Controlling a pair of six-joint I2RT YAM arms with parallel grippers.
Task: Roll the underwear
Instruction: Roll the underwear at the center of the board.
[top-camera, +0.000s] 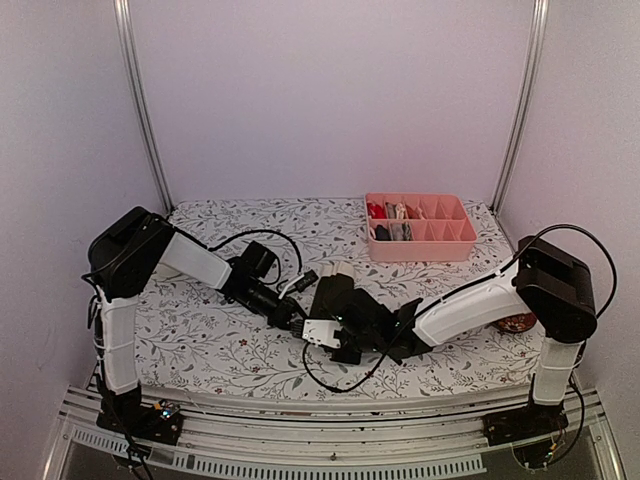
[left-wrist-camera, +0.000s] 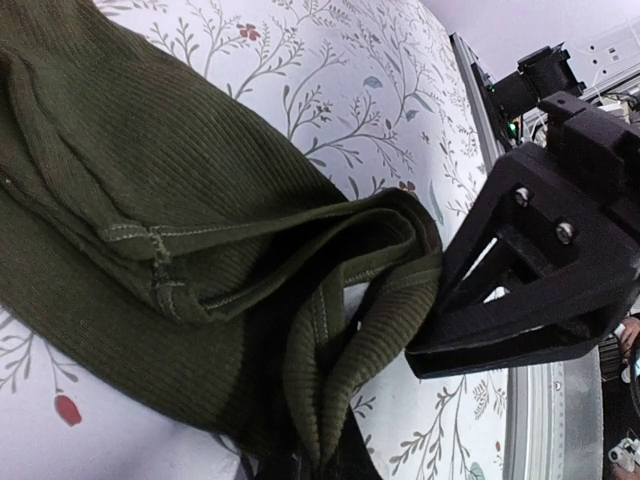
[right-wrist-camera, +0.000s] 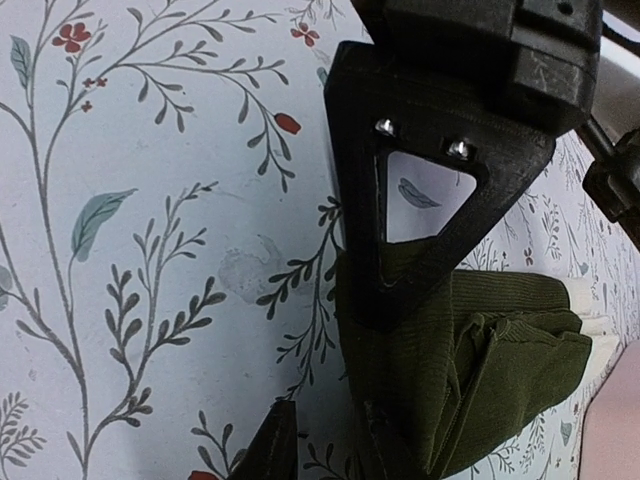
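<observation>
The dark olive ribbed underwear (left-wrist-camera: 150, 230) lies partly folded on the flowered table, at the middle in the top view (top-camera: 335, 292). My left gripper (left-wrist-camera: 318, 465) is shut on a bunched fold of it at the bottom of the left wrist view. My right gripper (right-wrist-camera: 328, 420) faces it from the other side. Its fingers (right-wrist-camera: 272, 450) stand close together, one against the underwear (right-wrist-camera: 480, 370), whose edge lies between them. In the top view both grippers meet over the cloth, the left gripper (top-camera: 300, 318) and the right gripper (top-camera: 342, 340).
A pink divided tray (top-camera: 455, 243) holding several small rolled cloths stands at the back right. A rust-red thing (top-camera: 518, 322) shows partly behind the right arm. Cables loop over the table near the left arm. Metal rails run along the near edge.
</observation>
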